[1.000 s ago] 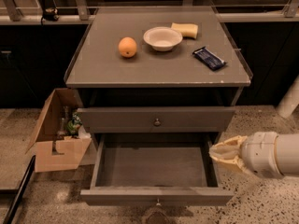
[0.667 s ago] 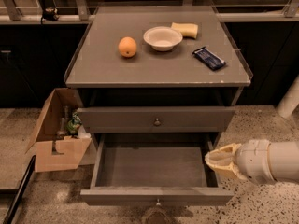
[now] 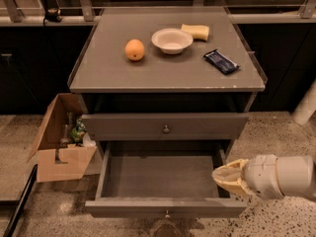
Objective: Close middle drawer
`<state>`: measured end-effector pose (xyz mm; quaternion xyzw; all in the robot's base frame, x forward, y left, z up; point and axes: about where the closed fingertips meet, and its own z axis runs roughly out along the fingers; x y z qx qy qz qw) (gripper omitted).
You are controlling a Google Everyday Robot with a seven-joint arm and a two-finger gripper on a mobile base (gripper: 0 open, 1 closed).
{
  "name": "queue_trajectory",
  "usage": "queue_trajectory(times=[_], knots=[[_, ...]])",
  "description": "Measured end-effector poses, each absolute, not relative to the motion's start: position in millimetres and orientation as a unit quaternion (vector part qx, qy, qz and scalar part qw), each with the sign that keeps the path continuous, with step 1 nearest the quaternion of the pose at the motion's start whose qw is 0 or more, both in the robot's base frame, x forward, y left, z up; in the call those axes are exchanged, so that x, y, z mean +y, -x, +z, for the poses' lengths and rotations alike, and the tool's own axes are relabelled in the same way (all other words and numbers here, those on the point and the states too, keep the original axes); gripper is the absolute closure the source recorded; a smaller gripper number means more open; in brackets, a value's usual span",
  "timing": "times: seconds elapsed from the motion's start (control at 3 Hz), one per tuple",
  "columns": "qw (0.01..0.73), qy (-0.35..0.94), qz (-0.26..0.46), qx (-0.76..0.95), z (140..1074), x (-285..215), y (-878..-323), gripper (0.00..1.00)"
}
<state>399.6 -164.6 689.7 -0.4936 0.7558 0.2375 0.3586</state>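
Observation:
The middle drawer (image 3: 163, 207) is pulled far out of the grey cabinet, and its bare inside is empty. Its flat front faces me at the bottom of the view, with a small round knob (image 3: 167, 214) at its centre. My gripper (image 3: 216, 175), with cream fingers on a white arm, comes in from the right. It is shut and empty. It hovers over the drawer's right side wall near the front corner, pointing left. I cannot tell whether it touches the wall.
The top drawer (image 3: 166, 127) above is closed. On the cabinet top (image 3: 98, 73) lie an orange (image 3: 134, 49), a white bowl (image 3: 172, 40), a yellow sponge (image 3: 195, 31) and a dark snack bar (image 3: 221, 61). An open cardboard box (image 3: 59, 142) stands on the floor at the left.
My gripper has moved a little left and down, toward the drawer's right front corner. The drawer stays open as before.

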Motion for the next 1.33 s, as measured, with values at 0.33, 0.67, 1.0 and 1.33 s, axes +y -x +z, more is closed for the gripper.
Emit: queue_trajectory(times=[0.33, 0.67, 1.0, 1.33], knots=[[0.358, 0.496, 0.226, 0.758, 680, -161, -396, 1.0], [0.361, 0.476, 0.232, 0.768, 644, -164, -395, 1.0], [0.369, 0.452, 0.266, 0.767, 611, -169, -397, 1.0], [0.375, 0.437, 0.297, 0.762, 587, -173, -397, 1.0]])
